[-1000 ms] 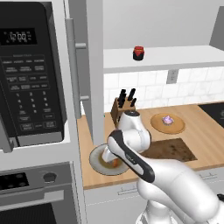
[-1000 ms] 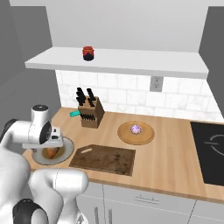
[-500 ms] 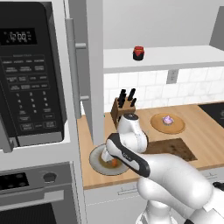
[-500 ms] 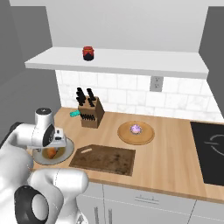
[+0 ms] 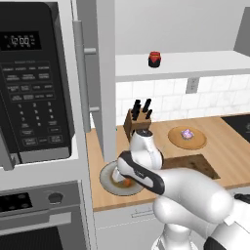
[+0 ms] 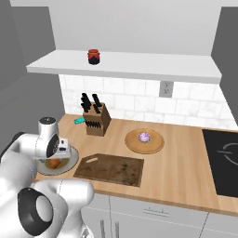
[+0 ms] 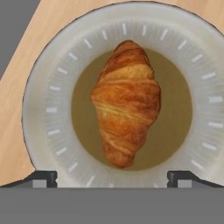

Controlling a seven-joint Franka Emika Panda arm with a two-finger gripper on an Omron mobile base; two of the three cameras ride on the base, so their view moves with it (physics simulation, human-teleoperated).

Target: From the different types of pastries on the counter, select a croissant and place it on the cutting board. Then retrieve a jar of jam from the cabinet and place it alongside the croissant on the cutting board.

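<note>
Squarely under the hand camera, the croissant [image 7: 127, 103] lies in the brown centre of a pale round plate [image 7: 48, 100] near the left end of the worktop [image 6: 186, 172]. The claw [image 7: 112, 177] hangs over it with its two dark fingertips [image 7: 41, 177] spread wide, one on either side of the pastry and touching neither it nor the plate. Compared with a second ago, the arm has come lower over the plate, while the croissant has stayed where it was. In the right base view the claw [image 6: 56, 155] is just above the plate's rim, with the orange pastry [image 6: 55, 163] showing beneath it. The cutting board [image 6: 111, 168] lies just beside the plate, bare. Farther along, the pink-purple frosted pastry [image 6: 145, 136] sits on a round light-wood plate [image 6: 155, 145], and a knife block [image 6: 95, 122] stands near the tiled wall. The jar of jam [image 6: 94, 56] stands on the cabinet shelf [image 6: 139, 69] above.
</note>
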